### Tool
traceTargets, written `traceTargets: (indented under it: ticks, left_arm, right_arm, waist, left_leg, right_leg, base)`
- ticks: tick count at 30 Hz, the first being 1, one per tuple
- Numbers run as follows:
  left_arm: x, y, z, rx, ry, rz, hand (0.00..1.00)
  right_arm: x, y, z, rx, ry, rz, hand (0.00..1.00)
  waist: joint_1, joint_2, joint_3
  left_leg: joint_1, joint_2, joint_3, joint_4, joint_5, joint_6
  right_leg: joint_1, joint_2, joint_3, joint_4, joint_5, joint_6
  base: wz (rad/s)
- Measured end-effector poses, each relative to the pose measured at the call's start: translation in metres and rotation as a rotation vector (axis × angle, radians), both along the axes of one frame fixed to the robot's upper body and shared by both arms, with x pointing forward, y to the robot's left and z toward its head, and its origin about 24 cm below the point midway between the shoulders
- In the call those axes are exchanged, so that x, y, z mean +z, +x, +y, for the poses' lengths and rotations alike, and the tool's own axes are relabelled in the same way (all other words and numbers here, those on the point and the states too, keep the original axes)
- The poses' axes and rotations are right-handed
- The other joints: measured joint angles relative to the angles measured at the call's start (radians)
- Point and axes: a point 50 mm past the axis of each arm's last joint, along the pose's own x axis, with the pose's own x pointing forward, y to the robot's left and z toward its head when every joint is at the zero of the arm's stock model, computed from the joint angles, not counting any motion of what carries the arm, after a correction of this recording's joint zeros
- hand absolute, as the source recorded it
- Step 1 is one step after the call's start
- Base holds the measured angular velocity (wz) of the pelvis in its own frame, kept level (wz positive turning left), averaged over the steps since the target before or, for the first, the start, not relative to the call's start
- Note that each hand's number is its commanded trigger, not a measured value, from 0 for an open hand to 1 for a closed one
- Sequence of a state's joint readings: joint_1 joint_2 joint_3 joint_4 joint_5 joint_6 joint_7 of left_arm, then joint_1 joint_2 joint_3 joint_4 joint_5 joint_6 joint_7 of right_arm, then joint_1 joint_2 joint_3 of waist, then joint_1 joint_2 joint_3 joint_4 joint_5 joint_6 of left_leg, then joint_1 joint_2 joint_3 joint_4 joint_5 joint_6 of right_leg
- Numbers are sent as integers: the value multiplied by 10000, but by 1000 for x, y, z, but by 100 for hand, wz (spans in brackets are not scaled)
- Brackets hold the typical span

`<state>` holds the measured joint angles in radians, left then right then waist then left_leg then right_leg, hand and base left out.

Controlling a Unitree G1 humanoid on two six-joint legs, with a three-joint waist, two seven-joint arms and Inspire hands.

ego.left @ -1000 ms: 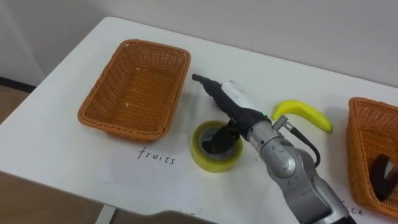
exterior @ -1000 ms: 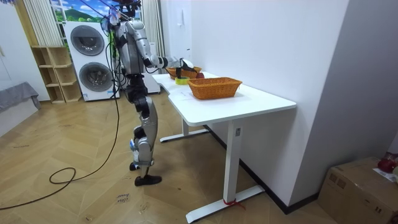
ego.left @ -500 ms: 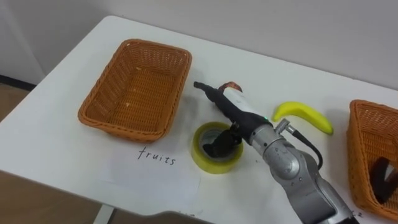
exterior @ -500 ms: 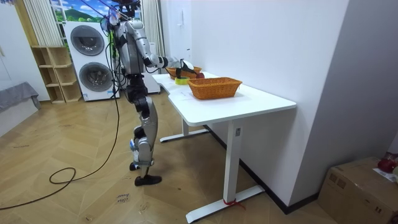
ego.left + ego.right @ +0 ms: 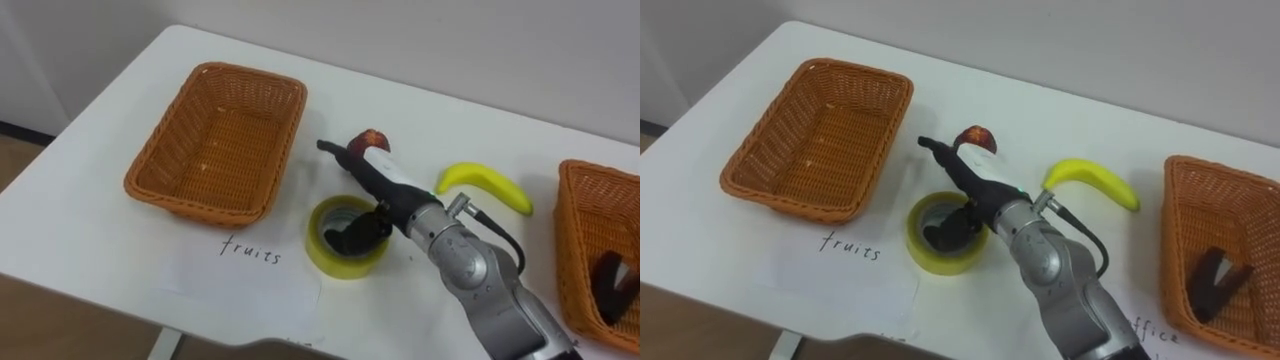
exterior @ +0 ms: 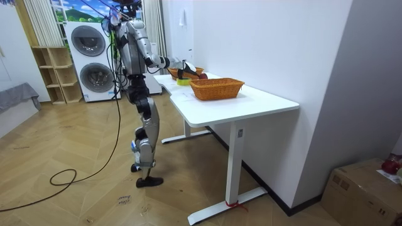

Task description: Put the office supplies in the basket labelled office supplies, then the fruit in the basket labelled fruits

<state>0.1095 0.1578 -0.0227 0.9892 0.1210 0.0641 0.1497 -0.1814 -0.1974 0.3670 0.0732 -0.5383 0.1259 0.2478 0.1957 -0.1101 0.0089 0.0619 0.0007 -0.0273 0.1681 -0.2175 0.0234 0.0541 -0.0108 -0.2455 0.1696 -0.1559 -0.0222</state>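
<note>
A yellow tape roll lies flat on the white table, between two wicker baskets. My right hand hovers over the roll's far rim with its thumb dipped into the hole. Its fingers stretch straight out toward the left basket, with a red apple on their far side, so the hand is open. A banana rests to the right of the hand. The fruit basket at the left holds nothing. At the right edge, the office basket contains a black object.
A paper sheet labelled "fruits" lies in front of the left basket, near the table's front edge. In the room view I stand at the table's long front side, with washing machines and shelves behind me and a wall along the table's far side.
My right hand has drawn back slightly toward me, uncovering the red apple that it hid before. The tape roll has stayed in place.
</note>
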Motion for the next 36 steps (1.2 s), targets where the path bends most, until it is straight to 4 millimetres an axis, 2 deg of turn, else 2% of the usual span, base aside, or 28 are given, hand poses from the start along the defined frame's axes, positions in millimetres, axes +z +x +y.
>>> traceTargets:
  ticks: [6,13,14,15,16,36]
  left_arm:
    - [0,2,0,-13,-9,-52,0]
    - [0,1,0,21,2,-17,0]
    - [0,1,1,38,8,-21,0]
    - [0,1,1,69,6,-27,0]
    - [0,1,2,97,10,-30,0]
    - [0,0,2,196,-19,-23,0]
  right_arm:
    - [-2,0,-2,124,27,444,0]
    - [-7,0,-6,141,114,976,0]
    - [-7,0,-6,175,111,1018,33]
    - [-7,0,-6,189,111,1037,88]
    - [-7,0,-6,204,110,1056,100]
    - [-10,-1,-7,232,-228,1131,100]
  waist:
    - [4,-38,-8]
    - [42,-101,7]
    - [42,-121,16]
    - [42,-131,21]
    - [43,-150,32]
    - [92,-143,38]
  left_leg:
    - [15,5,1,-9,0,0]
    - [47,9,124,-6,0,0]
    - [49,9,131,-7,0,0]
    - [50,10,131,-7,0,0]
    - [50,11,132,-8,-1,0]
    - [50,11,154,-14,1,1]
  right_leg:
    - [-4,9,23,-5,0,0]
    - [-22,21,248,-4,0,0]
    - [-22,23,253,-2,0,0]
    - [-22,24,254,-2,0,0]
    - [-21,26,254,-1,0,-1]
    - [-27,21,266,-13,0,0]
  base:
    - [0]
    - [-5]
    - [0]
    - [0]
    - [0]
    - [0]
